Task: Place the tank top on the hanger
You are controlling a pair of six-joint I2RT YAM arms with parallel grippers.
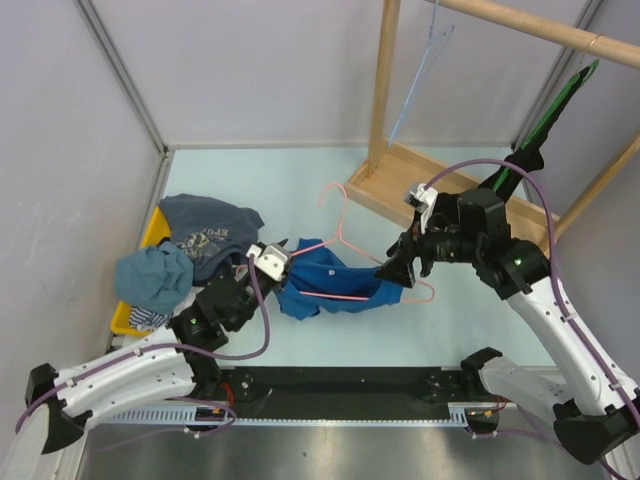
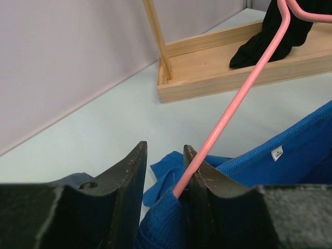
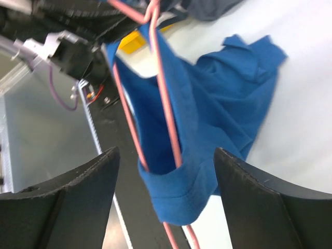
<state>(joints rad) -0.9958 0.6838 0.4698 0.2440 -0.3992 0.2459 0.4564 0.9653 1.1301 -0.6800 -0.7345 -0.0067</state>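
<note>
1. The tank top (image 1: 326,287) sits in the lower middle of the top view. It is draped on the hanger (image 2: 241,91) and lies between the two claws.
2. The left gripper (image 2: 163,155) has its fingers apart. The pink wire leans on the inner face of the finger on the right of the frame, with blue fabric bunched at its foot.
3. The right gripper (image 3: 166,155) gapes wide. The hanger's wires and a hanging fold of the top fill the gap at frame centre, touching neither finger.
</note>
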